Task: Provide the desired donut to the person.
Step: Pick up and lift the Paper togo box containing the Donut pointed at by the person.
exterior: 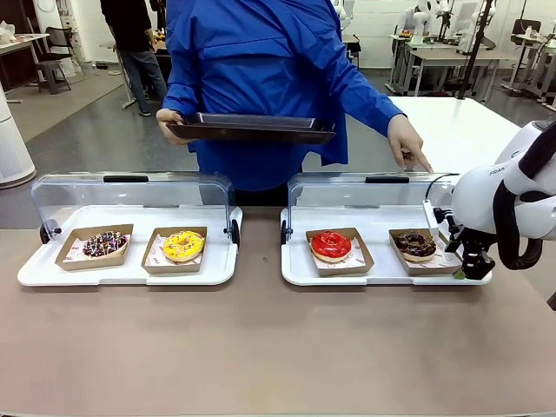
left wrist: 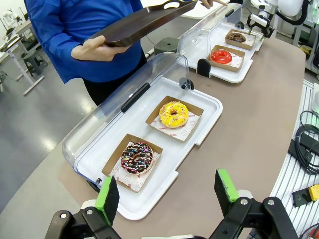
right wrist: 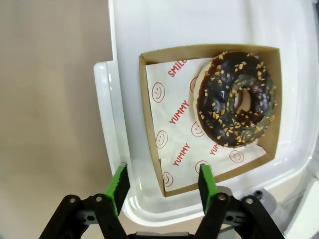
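Standing at the far side of the tabletop (exterior: 261, 347), the person (exterior: 261, 69) holds a dark tray (exterior: 252, 129) level in one hand. The other hand (exterior: 407, 142) reaches out, a finger pointing down at the top of the raised clear lid (exterior: 373, 195) on the right tray (exterior: 295, 269), toward its outer end.

Two cardboard boxes sit on that white tray. The inner one holds a red donut (exterior: 331, 245). The outer box (right wrist: 144, 124) holds a chocolate donut (right wrist: 238, 99) with nut bits, lying on printed paper. That donut is on the robot's right, just below the pointing hand.

The right gripper (right wrist: 162, 172) is down at the near outer corner of that box. From its wrist you can see the green-padded fingers (right wrist: 121, 179) closing, nearly shut. One is over the white tray outside the box wall and the other is at the box's near edge, with the corner of the box between them. They are clear of the donut. I can't tell whether they touch the cardboard.

The left tray (exterior: 35, 269), its lid also up, carries a sprinkle donut (exterior: 105, 243) and a yellow donut (exterior: 182, 245), each in its own box. The left gripper (left wrist: 167, 181) hangs above the tabletop by the end of that tray where the sprinkle donut sits. Its fingers are spread wide and grasp nothing.
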Controlling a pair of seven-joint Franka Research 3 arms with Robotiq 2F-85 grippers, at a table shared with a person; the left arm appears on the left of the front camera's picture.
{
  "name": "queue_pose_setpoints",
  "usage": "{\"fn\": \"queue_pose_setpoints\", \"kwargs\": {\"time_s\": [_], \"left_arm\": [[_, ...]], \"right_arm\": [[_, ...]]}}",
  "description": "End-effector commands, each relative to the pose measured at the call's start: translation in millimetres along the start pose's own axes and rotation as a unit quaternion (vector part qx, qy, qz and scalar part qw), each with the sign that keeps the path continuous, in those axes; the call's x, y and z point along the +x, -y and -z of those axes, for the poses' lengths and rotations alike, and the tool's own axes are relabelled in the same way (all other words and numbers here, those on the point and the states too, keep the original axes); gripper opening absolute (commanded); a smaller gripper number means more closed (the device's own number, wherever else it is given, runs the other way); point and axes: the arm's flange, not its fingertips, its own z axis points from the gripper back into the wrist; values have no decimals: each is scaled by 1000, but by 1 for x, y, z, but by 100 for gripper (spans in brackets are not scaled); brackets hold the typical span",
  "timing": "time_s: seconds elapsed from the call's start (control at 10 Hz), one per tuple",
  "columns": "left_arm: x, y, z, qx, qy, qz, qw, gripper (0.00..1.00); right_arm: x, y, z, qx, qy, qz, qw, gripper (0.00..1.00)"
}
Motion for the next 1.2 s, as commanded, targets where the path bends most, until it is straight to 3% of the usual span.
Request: {"fn": "queue_pose_setpoints", "kwargs": {"time_s": [0.0,0.8,0.9,1.1], "left_arm": [[-1,0,0,-1,0,3,1000,100],[-1,0,0,-1,0,3,1000,100],[-1,0,0,-1,0,3,1000,100],[-1,0,0,-1,0,3,1000,100]], "right_arm": [[4,5,3,-7,-19,-8,1000,0],[3,5,4,22,-19,-12,1000,0],[2,1,-6,25,-14,-17,999,0],[-2,-33,-73,23,1,-47,999,0]]}}
